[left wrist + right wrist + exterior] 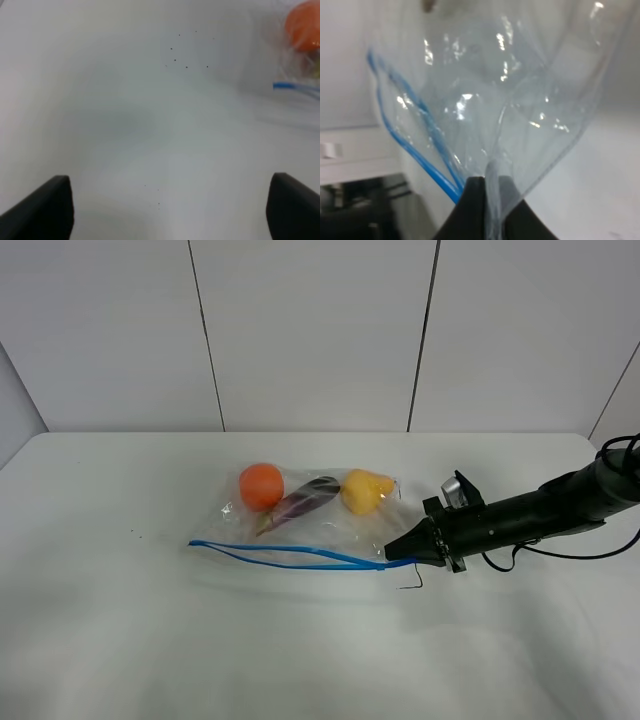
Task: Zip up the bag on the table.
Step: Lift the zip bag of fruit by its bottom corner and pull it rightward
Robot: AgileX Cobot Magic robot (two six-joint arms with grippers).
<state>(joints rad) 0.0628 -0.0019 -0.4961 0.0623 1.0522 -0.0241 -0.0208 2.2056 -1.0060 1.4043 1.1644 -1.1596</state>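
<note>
The clear plastic bag lies on the white table, with an orange, a purple eggplant and a yellow pear inside. Its blue zipper strip runs along the near edge, and its two lines stand apart in the middle. My right gripper is shut on the bag's right corner by the zipper end, as the right wrist view shows close up. My left gripper is open and empty above bare table, left of the bag. It does not show in the exterior view.
A small dark wire-like mark lies on the table just in front of the right gripper. Grey wall panels stand behind the table's far edge. A few black specks dot the table near the bag's left end.
</note>
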